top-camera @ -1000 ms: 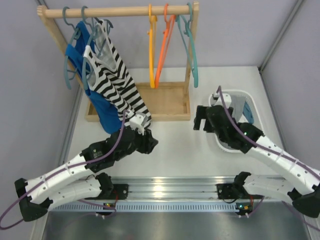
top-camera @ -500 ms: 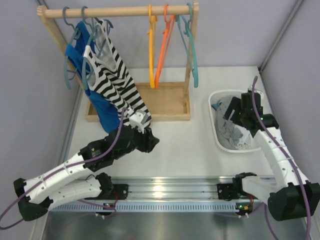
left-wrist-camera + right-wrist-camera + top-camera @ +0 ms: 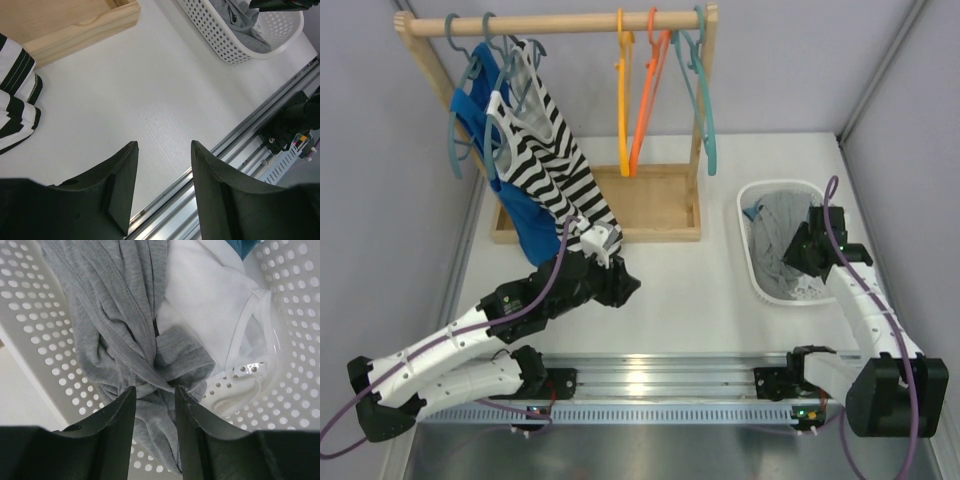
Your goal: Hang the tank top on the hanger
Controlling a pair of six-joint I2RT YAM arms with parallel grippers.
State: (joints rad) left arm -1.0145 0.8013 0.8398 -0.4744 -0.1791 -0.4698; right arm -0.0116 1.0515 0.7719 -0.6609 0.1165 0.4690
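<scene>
The grey tank top [image 3: 120,315] lies crumpled in the white perforated basket [image 3: 760,290] at the right. My right gripper [image 3: 155,387] is down inside the basket [image 3: 40,340], its jaws still closing around a gathered fold of the grey fabric. From above, the right gripper [image 3: 802,243] sits over the tank top [image 3: 778,240]. The yellow-orange hanger [image 3: 624,100] hangs empty on the wooden rail. My left gripper [image 3: 164,143] stands open above the bare table, holding nothing, and the top view shows the left gripper [image 3: 625,290] near the wooden tray's front.
The wooden rack [image 3: 560,22] with its tray base [image 3: 650,205] stands at the back. It carries a striped top [image 3: 550,165], a blue top [image 3: 525,225], a red-orange hanger [image 3: 645,100] and teal hangers [image 3: 702,90]. A white garment [image 3: 210,305] shares the basket.
My right arm swung from the basket's left side over and down into it, and its jaws narrowed around the grey fabric. The left arm stayed put.
</scene>
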